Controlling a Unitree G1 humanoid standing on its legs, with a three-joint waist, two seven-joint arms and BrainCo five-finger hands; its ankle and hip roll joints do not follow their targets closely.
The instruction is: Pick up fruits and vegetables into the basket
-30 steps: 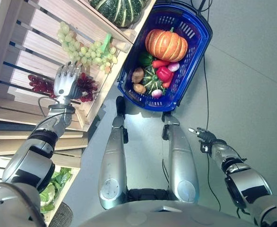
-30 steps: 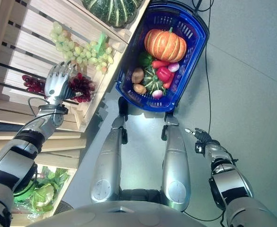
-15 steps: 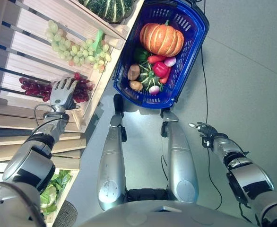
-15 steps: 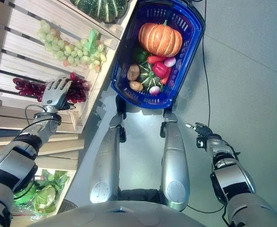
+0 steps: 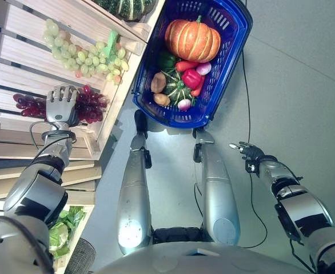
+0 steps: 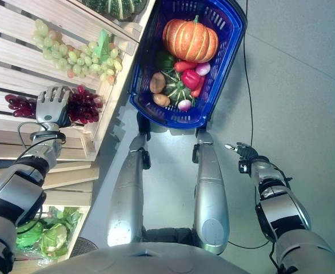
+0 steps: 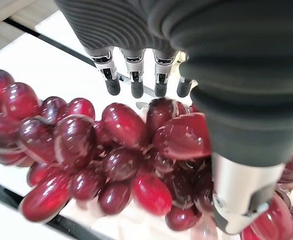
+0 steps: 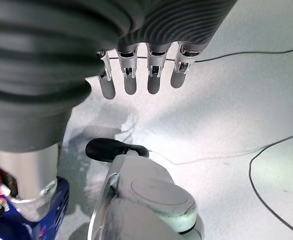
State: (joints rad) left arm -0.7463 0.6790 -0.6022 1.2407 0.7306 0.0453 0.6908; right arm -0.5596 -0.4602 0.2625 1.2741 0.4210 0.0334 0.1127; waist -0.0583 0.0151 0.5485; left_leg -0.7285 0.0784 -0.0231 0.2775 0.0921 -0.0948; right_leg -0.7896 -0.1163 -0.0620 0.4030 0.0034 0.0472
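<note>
A bunch of red grapes (image 5: 90,105) lies on the slatted wooden shelf (image 5: 19,68) at my left. My left hand (image 5: 60,105) rests flat over the middle of the bunch. The left wrist view has its fingers (image 7: 131,75) straight and its thumb (image 7: 241,195) lying across the red grapes (image 7: 116,150), so the hand is open. The blue basket (image 5: 230,34) stands on the floor ahead, holding a pumpkin (image 5: 191,40), a red pepper (image 5: 191,77), a green squash (image 5: 173,85) and a potato (image 5: 158,82). My right hand (image 5: 244,151) hangs open over the floor, holding nothing.
Green grapes (image 5: 82,51) lie on the shelf above the red ones. A striped green squash (image 5: 127,5) sits at the shelf's far end. Lettuce (image 5: 62,228) shows in a lower crate. The shelf's front edge (image 5: 107,114) runs between the grapes and the basket.
The whole picture has shifted, so the camera moved. My left hand stays over the red grapes, a little nearer the bunch's middle. The right hand has hardly moved.
</note>
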